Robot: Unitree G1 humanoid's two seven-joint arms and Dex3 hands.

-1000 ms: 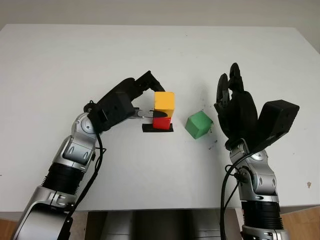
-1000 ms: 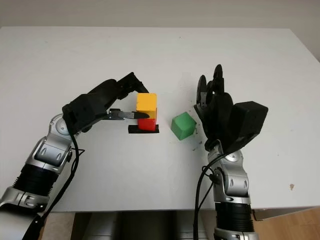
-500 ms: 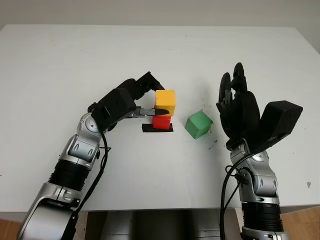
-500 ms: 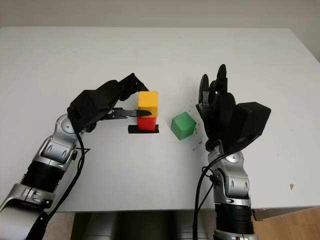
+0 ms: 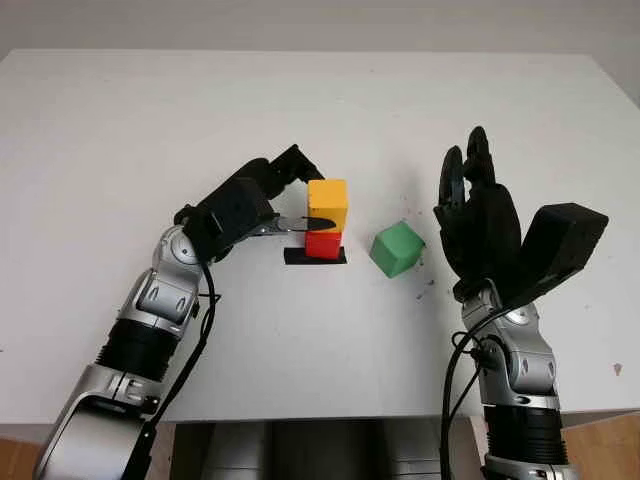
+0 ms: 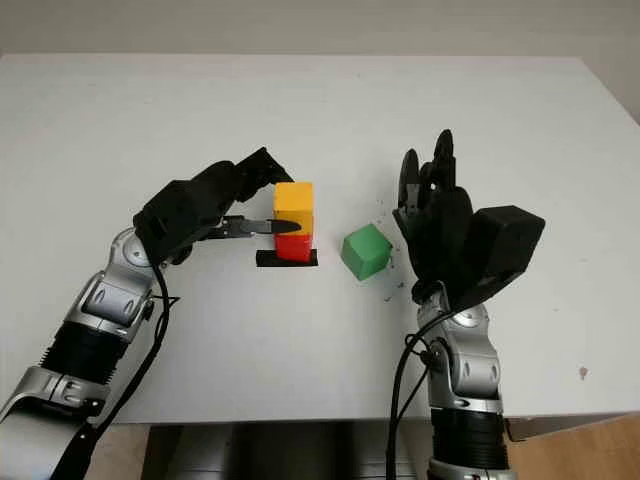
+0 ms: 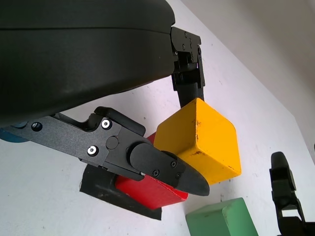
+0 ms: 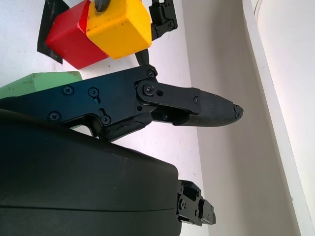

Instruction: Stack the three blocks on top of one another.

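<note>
At the centre of the head-camera frame, the left hand grips the yellow block between its fingers, holding it on top of the red block, which sits on a small black patch on the white counter. The step in hand looks like the seating of the second block; whether the yellow one already bears fully on the red cannot be told, though in the left wrist view it appears slightly skewed over it. Next, the fingers would need to let go cleanly without nudging the pair, and then the green block, lying alone just right of the stack, must go on top. The right hand is open, raised at the right of the frame near the green block. There are three blocks: one yellow, one red, one green.
</note>
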